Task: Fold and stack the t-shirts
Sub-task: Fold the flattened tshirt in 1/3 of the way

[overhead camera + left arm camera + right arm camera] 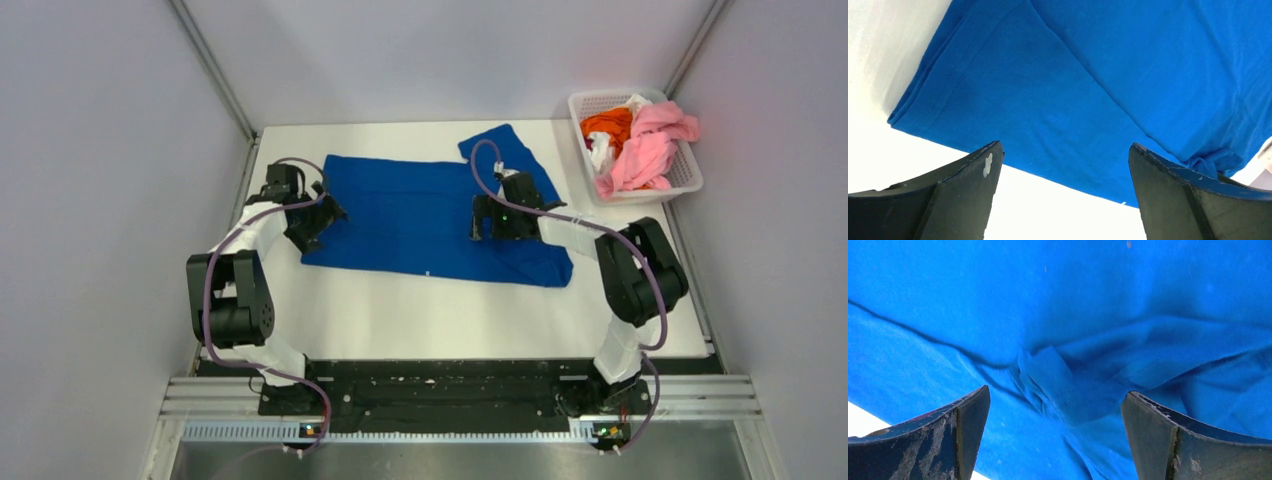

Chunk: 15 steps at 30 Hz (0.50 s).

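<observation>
Two arms are reaching out over a white tabletop [450, 310], where a royal blue cloth t-shirt [410, 215] is lying spread flat across the middle, its long side running left to right. One sleeve is pointing toward the far right corner.

The left gripper [328, 213] is sitting at the shirt's left edge. In its wrist view its two dark fingers [968, 175] are standing wide apart with nothing between them, and the shirt's hemmed edge and a strip of bare table are showing beneath.

The right gripper [492, 222] is hanging over the shirt's right part, near the sleeve. Its jaws are likewise standing wide apart and gripping nothing, and a small bunched fold of blue cloth is lying under the gap. Whether either gripper is touching the cloth is not showing clearly.

At the far right corner a white plastic lattice basket [688, 172] is resting on the table, near the sleeve. It is holding a crumpled pink t-shirt [650, 140], an orange t-shirt [608, 124] and a white t-shirt [601, 152], all piled loosely together.
</observation>
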### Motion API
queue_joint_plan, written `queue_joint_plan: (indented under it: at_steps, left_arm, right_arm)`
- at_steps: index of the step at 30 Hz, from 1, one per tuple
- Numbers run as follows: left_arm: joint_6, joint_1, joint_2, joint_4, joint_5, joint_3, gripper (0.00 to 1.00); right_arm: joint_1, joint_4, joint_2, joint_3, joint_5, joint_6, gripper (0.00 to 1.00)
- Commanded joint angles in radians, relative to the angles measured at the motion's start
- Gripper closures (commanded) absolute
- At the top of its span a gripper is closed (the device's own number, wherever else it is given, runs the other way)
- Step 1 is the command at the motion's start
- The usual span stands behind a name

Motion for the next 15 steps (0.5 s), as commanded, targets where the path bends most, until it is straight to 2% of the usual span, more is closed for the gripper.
queue_joint_plan:
  at_steps: [1, 6, 9, 12, 15]
  left_arm:
    - [0.031, 0.006, -0.021, 0.003, -0.035, 0.017, 0.01]
    - [0.035, 0.005, -0.017, -0.008, -0.033, 0.063, 0.01]
    - [0.035, 0.005, -0.02, -0.016, -0.034, 0.084, 0.01]
    - [0.035, 0.005, -0.024, -0.011, -0.025, 0.092, 0.01]
    - [0.031, 0.005, -0.014, 0.001, 0.0, 0.093, 0.01]
  right_arm:
    - [0.0, 0.084, 0.065, 0.135, 0.009, 0.006, 0.01]
    - [0.0, 0.019, 0.211, 0.401, 0.125, -0.048, 0.01]
    - [0.001, -0.042, 0.246, 0.522, 0.162, -0.073, 0.01]
    - [0.001, -0.072, 0.21, 0.524, 0.198, -0.078, 0.01]
    - [0.0, -0.104, 0.14, 0.449, 0.236, -0.077, 0.01]
